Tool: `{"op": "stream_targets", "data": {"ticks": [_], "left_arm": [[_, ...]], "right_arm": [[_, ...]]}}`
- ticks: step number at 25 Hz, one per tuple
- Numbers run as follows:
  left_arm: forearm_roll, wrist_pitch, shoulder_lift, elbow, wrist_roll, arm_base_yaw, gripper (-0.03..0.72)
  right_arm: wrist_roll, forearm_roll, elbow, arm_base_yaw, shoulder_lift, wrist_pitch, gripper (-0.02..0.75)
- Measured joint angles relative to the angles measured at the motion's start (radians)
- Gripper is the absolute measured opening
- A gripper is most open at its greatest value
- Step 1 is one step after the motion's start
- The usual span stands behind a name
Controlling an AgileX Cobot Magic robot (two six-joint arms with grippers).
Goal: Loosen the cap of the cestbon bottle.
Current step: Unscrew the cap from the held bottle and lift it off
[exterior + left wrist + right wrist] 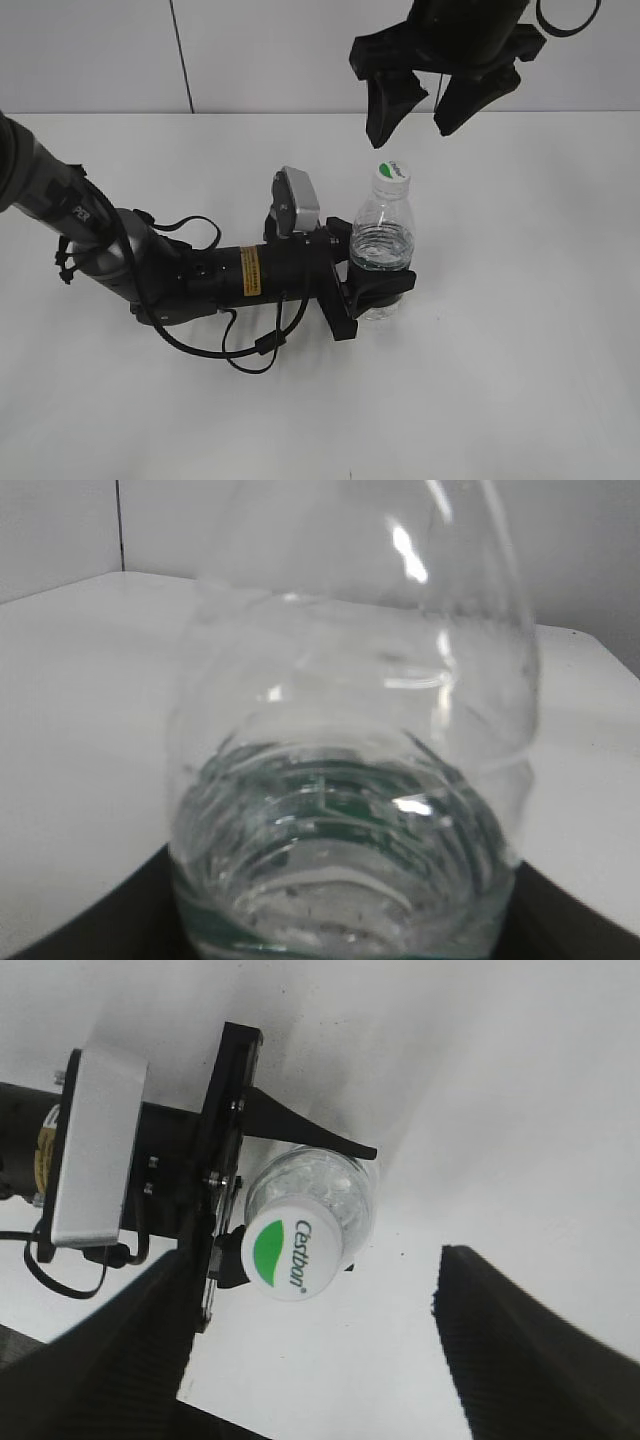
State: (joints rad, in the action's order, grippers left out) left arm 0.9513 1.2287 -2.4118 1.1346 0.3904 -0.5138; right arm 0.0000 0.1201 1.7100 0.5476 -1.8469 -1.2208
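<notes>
Cestbon bottle (382, 245) stands upright mid-table, a bit right of centre, well clear of every edge of the white table (520, 380). Left gripper (380, 285) is clamped round its lower body, fingers either side, holding it steady; the left wrist view is filled with the clear ribbed wall and greenish water. The cap (391, 176), white with a green patch, is still on and nothing touches it. Right gripper (418, 108) hangs above and slightly right of the cap, jaws spread wide, holding nothing.

Step in hand looks like lining up on the cap. In the right wrist view the cap (292, 1254) sits left of the midline between the two fingers, so shift sideways until it is centred before dropping. Come straight down, close only on the cap's side wall, not the neck. Left grip should stay firm or the bottle will spin with the twist.
</notes>
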Motion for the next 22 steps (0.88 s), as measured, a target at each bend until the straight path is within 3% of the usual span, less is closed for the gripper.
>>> {"op": "stream_targets", "data": {"ticks": [6, 22], "left_arm": [[0.000, 0.001, 0.000, 0.000, 0.000, 0.000, 0.405], [0.002, 0.001, 0.000, 0.000, 0.000, 0.000, 0.405]], "right_arm": [[0.113, 0.022, 0.000, 0.000, 0.000, -0.001, 0.567], [0.071, 0.054, 0.000, 0.000, -0.069, -0.001, 0.567]]}}
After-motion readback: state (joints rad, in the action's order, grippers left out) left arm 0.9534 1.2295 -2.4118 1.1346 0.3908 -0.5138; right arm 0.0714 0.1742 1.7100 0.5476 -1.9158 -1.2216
